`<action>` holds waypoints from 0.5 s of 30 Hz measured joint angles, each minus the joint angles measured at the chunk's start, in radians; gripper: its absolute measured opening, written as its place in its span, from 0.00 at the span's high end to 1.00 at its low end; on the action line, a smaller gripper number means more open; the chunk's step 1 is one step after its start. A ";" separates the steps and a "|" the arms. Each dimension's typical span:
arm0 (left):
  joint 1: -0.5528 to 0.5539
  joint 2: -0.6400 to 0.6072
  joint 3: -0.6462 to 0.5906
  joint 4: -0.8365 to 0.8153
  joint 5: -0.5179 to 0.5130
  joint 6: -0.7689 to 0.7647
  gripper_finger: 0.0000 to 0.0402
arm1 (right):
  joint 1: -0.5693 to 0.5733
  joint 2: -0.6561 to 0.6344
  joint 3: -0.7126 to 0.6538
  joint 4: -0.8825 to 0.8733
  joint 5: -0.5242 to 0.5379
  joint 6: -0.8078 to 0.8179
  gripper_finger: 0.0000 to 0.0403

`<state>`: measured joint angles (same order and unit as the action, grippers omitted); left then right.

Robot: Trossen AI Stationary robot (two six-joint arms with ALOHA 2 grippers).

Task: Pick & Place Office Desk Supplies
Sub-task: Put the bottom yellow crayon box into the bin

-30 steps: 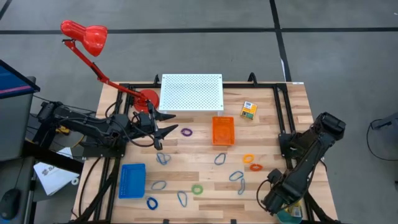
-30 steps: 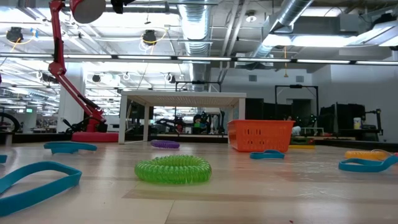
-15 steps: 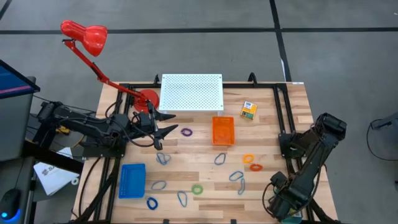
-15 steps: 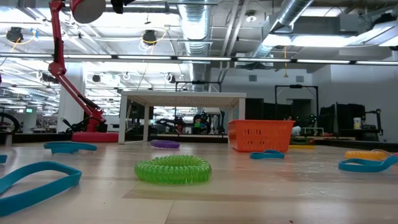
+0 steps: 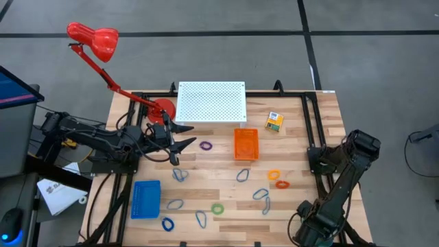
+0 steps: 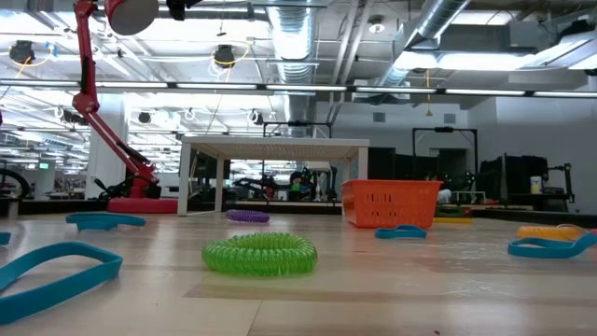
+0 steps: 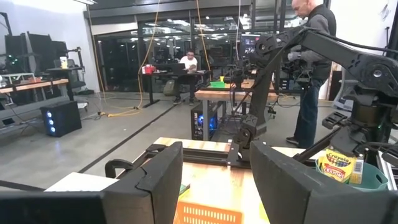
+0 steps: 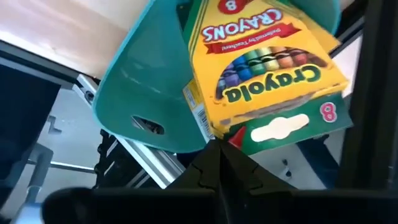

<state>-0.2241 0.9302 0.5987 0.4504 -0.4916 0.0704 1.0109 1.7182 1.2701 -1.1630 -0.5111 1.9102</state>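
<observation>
My left gripper (image 5: 180, 143) hovers open over the table's left part, near a purple ring (image 5: 206, 145). My right gripper (image 5: 314, 233) is at the near right corner, shut (image 8: 216, 149), right in front of a yellow-green crayon box (image 8: 267, 68). That box stands in a teal tray (image 8: 143, 93). A small yellow box (image 5: 274, 121) lies flat far right. Orange rings (image 5: 277, 178), a green ring (image 5: 217, 208), a blue ring (image 5: 168, 224) and several blue rubber bands (image 5: 180, 174) lie on the wood. My right gripper has its shut fingertips close under the crayon box's lower edge (image 8: 217, 134). I cannot tell whether they touch it. The box leans upright inside the teal tray.
An orange tray (image 5: 246, 144) sits mid-table and a blue tray (image 5: 145, 199) near left. A white perforated platform (image 5: 211, 101) stands at the far edge, beside the red lamp's base (image 5: 161, 108). One person stands and another sits at a desk in the room beyond, in the left wrist view.
My right arm has swung toward the table's near edge, carrying its gripper farther over the near right corner and covering the teal tray in the high view.
</observation>
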 joint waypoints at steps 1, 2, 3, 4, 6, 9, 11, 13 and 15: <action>0.000 0.000 0.000 0.000 0.003 0.000 0.55 | 0.004 0.004 0.000 0.002 0.000 -0.003 1.00; 0.000 0.000 0.000 0.000 0.008 0.000 0.55 | 0.004 0.005 0.000 0.001 0.001 -0.005 1.00; 0.000 0.000 0.000 0.001 0.012 0.000 0.55 | 0.003 0.005 0.000 -0.002 0.007 -0.006 1.00; 0.000 0.000 0.000 0.001 0.012 0.000 0.55 | 0.003 0.005 0.000 -0.006 0.012 -0.007 1.00; 0.000 0.000 0.000 0.001 0.013 0.000 0.55 | 0.000 -0.002 0.000 -0.010 0.037 -0.007 1.00; 0.000 0.000 0.000 0.002 0.013 -0.003 0.55 | -0.016 -0.016 0.000 -0.009 0.035 -0.023 1.00; 0.000 0.000 0.000 0.002 0.013 -0.003 0.55 | -0.023 -0.026 0.000 -0.007 0.027 -0.037 1.00; 0.000 0.000 0.000 0.002 0.013 -0.003 0.55 | -0.034 -0.041 0.000 -0.006 0.022 -0.050 1.00; 0.000 0.000 0.000 0.003 0.013 -0.004 0.55 | -0.039 -0.057 0.000 -0.008 0.064 -0.056 1.00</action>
<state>-0.2241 0.9302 0.5983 0.4530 -0.4782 0.0667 0.9716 1.6611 1.2705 -1.1707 -0.4471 1.8542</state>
